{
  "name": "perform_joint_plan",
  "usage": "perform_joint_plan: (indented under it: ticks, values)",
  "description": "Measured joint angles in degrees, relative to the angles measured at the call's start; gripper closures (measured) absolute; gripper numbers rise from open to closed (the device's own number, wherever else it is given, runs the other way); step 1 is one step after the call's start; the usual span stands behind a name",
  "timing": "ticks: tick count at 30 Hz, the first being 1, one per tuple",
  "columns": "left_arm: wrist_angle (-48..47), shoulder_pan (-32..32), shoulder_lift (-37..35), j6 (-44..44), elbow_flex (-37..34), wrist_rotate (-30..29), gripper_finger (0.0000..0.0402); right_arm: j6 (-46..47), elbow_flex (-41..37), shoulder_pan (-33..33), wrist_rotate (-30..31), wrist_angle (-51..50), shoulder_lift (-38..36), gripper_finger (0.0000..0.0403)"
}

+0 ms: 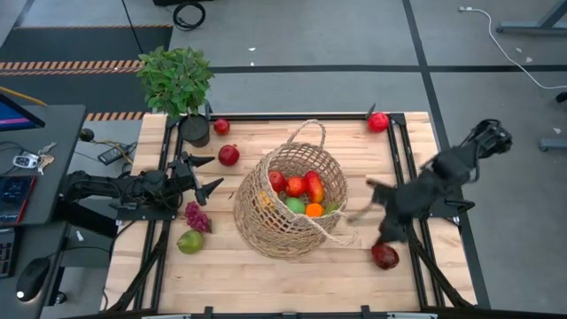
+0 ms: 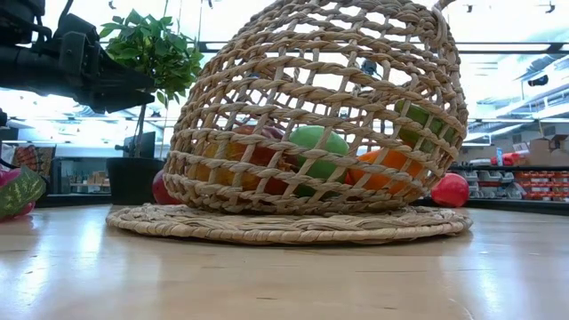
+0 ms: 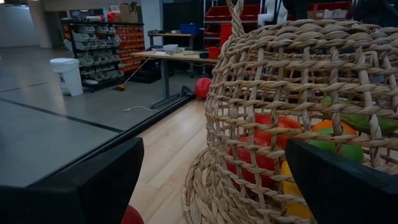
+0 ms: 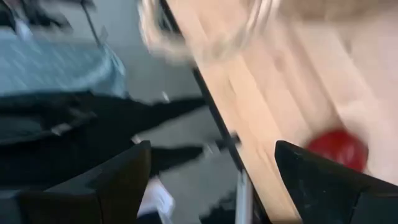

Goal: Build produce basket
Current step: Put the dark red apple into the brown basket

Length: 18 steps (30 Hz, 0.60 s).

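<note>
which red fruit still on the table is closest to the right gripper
The dark red round fruit near the table's front right edge, just below the right gripper; the other loose red ones lie along the far side.

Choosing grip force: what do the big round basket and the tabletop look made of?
The large round tan open-weave basket: wicker or rattan, matte, with visible twisted strands. The pale tabletop: jointed wooden planks, probably lightly sealed, since the low view shows a soft sheen.

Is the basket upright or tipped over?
Upright: the basket stands on its base, its opening facing up, with produce inside.
</note>
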Motion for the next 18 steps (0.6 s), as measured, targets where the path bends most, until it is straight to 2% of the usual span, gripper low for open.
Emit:
perform_joint_plan:
  ticks: [2,7,12,18]
  values:
    - [-0.02,-0.02,0.0,-0.02,-0.02,0.0,0.0004,1.31,-0.67,4.49,1.3,-0.03,1.75,0.0058]
    - [-0.02,0.0,0.01,-0.02,-0.01,0.0,0.0004,3.82,-2.14,16.13,10.69,-0.16,5.25,0.0058]
    - [-0.01,-0.01,0.01,-0.01,0.0,0.0,0.0004,12.62,-6.23,24.15,21.09,-7.95,6.41,0.0058]
    - [-0.02,0.0,0.0,-0.02,0.0,0.0,0.0004,24.72,-13.22,27.48,22.74,-10.13,5.55,0.0057]
